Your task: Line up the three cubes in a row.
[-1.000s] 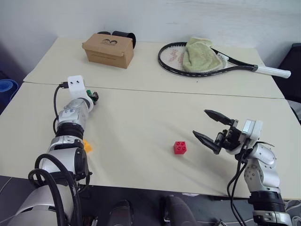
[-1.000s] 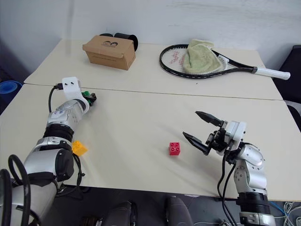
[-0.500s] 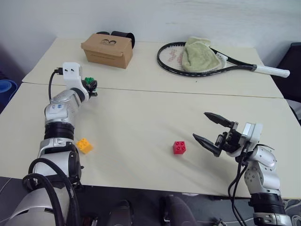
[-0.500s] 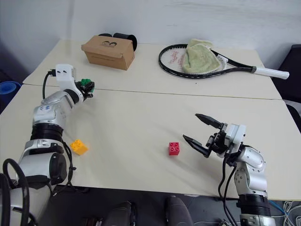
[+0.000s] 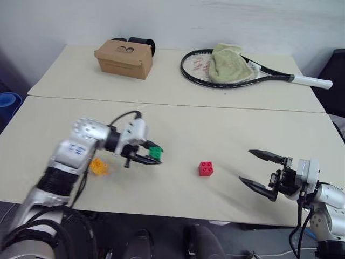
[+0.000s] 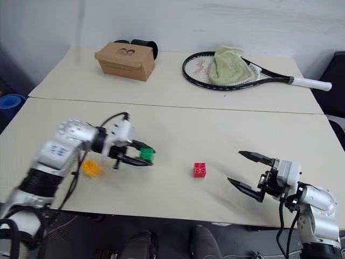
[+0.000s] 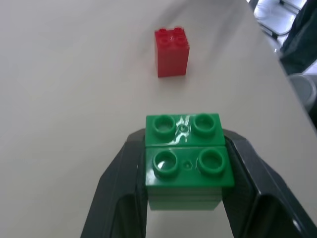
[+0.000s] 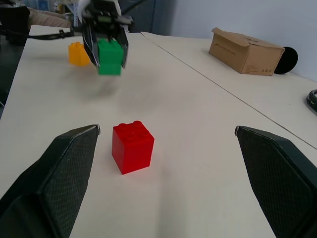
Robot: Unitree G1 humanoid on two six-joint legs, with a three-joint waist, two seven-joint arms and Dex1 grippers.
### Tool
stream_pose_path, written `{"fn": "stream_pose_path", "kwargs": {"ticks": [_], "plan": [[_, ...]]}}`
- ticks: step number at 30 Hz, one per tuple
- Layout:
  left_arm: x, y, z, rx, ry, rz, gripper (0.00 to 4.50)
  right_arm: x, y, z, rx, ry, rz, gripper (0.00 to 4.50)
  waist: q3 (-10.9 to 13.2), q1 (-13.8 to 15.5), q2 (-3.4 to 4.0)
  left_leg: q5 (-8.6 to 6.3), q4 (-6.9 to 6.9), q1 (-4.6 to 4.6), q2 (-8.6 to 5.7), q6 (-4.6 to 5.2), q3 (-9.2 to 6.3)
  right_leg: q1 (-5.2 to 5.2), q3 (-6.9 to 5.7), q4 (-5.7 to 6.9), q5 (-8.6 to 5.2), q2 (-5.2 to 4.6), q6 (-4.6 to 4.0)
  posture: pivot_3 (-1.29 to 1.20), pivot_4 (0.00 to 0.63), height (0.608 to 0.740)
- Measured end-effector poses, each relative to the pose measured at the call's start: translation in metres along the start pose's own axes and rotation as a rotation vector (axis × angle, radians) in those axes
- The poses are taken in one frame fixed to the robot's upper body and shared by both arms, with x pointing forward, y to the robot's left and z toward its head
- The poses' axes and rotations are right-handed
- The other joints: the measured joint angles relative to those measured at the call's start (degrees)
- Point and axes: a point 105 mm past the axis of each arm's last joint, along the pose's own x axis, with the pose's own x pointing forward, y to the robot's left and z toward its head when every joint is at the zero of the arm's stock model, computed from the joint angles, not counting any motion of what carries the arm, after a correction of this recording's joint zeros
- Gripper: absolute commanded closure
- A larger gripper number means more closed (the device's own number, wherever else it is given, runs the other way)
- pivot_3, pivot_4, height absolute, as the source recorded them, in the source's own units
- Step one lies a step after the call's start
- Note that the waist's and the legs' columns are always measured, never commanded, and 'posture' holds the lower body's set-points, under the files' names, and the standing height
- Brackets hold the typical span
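In the left eye view, the left pincer [image 5: 152,156] pinches the small green studded plastic brick [image 5: 155,152] just above the cream table [image 5: 178,129], between the orange-yellow studded plastic brick [image 5: 97,165] and the red studded plastic brick [image 5: 206,168]. The orange-yellow brick lies on the table near the front edge, partly behind the left arm; the red one sits on bare surface with free room all round it. The right pincer [image 5: 263,172] is spread wide, to the right of the red brick and apart from it, close to the table's front edge. A seam crosses the table from side to side; beyond it, well apart from the bricks, stand a brown cardboard box [image 5: 124,58] and a black tennis racket [image 5: 237,70] with a pale green towel [image 5: 229,62] draped on it (all near the far edge).

The right eye view gives the same layout, with a broad bare stretch of table between the seam and the bricks.

In the left wrist view, both black fingers [image 7: 116,191] press the green brick's sides, studs up; the red brick stands ahead, apart from it.

In the right wrist view, the two fingers stand far apart with the red brick between and ahead of them, touching neither; the held green brick hangs clear of the table beyond it.
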Motion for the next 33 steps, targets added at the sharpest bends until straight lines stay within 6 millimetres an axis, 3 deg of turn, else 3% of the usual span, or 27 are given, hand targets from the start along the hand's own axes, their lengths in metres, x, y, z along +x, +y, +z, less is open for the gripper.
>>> {"fn": "stream_pose_path", "kwargs": {"ticks": [3,16,22,24,28,33], "plan": [[0.017,0.0,-0.009,0.019,0.028,-0.032,2.98,0.005,0.004,0.006,-0.001,-0.004,0.004,0.0,0.0,-0.3,-0.01,0.03,-0.05,0.01,0.05,-0.12,0.04,-0.09,0.08,0.0,0.0,0.04,0.01,0.0,0.15,0.74],[0.028,-0.008,-0.018,0.058,0.065,-0.062,2.98,0.013,0.008,0.015,0.008,-0.003,-0.007,0.0,0.0,0.1,-0.01,-0.13,0.02,0.01,0.01,0.17,0.05,-0.07,0.1,0.0,0.01,-0.04,0.03,0.0,0.15,0.74],[0.029,-0.006,-0.022,0.068,0.078,-0.036,1.2,0.019,0.009,0.015,0.011,-0.014,0.015,0.0,0.0,0.1,-0.01,-0.15,0.04,0.0,0.03,0.19,0.04,-0.06,0.1,0.0,0.01,-0.02,0.04,0.0,0.15,0.74],[0.021,-0.001,-0.017,0.09,0.07,0.004,0.6,0.021,0.009,0.014,0.014,-0.017,0.029,0.0,0.0,0.0,-0.01,-0.15,0.03,0.01,0.03,0.19,0.05,-0.06,0.1,0.01,0.01,-0.02,0.04,0.0,0.15,0.74],[-0.007,-0.001,-0.002,0.143,0.07,0.052,0.6,0.022,0.007,0.014,0.014,-0.023,0.044,0.0,0.0,-0.2,-0.01,-0.14,0.0,0.03,0.2,0.18,0.07,-0.07,0.1,0.03,0.01,-0.02,0.04,0.0,0.15,0.74],[-0.058,-0.023,0.006,0.124,0.07,0.095,0.6,0.026,0.005,0.013,0.021,-0.04,0.081,0.0,0.0,-0.5,0.01,-0.15,-0.01,0.08,0.39,0.18,0.17,-0.07,0.11,0.03,0.01,-0.02,0.03,0.0,0.15,0.74]]}}
